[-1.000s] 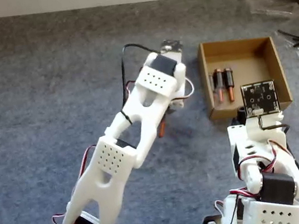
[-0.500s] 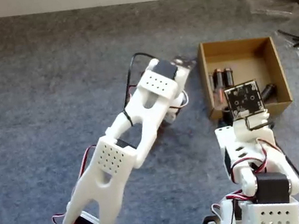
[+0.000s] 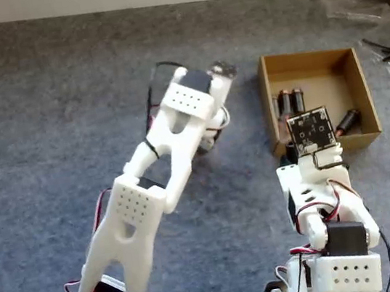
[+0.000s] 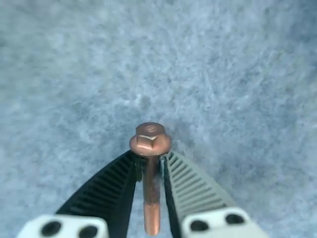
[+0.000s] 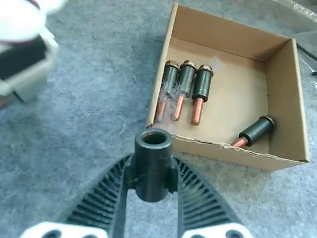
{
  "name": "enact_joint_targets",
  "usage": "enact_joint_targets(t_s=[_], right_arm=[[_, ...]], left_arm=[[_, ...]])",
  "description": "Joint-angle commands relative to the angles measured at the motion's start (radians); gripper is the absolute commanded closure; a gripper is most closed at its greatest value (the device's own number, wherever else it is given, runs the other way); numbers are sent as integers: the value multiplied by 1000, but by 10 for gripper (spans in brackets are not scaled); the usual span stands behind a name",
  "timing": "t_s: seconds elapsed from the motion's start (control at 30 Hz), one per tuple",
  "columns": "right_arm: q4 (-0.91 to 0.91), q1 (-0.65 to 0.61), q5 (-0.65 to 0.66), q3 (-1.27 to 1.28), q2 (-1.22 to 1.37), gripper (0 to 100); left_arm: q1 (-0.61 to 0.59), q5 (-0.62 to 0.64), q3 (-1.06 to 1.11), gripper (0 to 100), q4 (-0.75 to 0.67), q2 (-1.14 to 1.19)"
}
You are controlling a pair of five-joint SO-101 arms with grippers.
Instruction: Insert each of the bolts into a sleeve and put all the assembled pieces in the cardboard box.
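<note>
Looks like the mating step. The left gripper (image 4: 150,158) is clamped on the copper hex-head bolt (image 4: 150,140) mid-frame, and the right gripper (image 5: 151,166) pinches the black tube sleeve (image 5: 151,188) at lower centre. The brown cardboard box (image 5: 218,37), upper right, holds four assembled pieces (image 5: 187,82). Next up, I'd guess: line the bolt's tip up with the bore.

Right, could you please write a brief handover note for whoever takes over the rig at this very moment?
Left jaws: shut on a copper bolt, held over the grey carpet beside the cardboard box.
Right jaws: shut on a black sleeve, its open end facing the wrist camera, just outside the box's near wall.
Done: four assembled pieces lie in the box, three side by side and one apart near a corner.
Left: put this bolt into this sleeve, then place the piece in the box.
</note>
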Motion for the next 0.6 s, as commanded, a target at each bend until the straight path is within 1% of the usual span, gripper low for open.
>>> enact_joint_targets(t_s=[0.0, 0.17, 0.23, 0.33, 0.57], right_arm=[[-117, -19, 3, 22, -8, 993], [-139, -163, 0, 27, -8, 993], [-140, -200, -52, 25, -8, 993], [-143, -222, -147, 24, -8, 993], [-303, -341, -166, 51, -7, 993]], left_arm=[[-41, -9, 44, 995, 14, -191], [-70, -9, 99, 995, 14, -358], [-67, -9, 122, 995, 14, -417], [-65, -9, 145, 995, 12, -496], [-71, -9, 145, 995, 14, -631]])
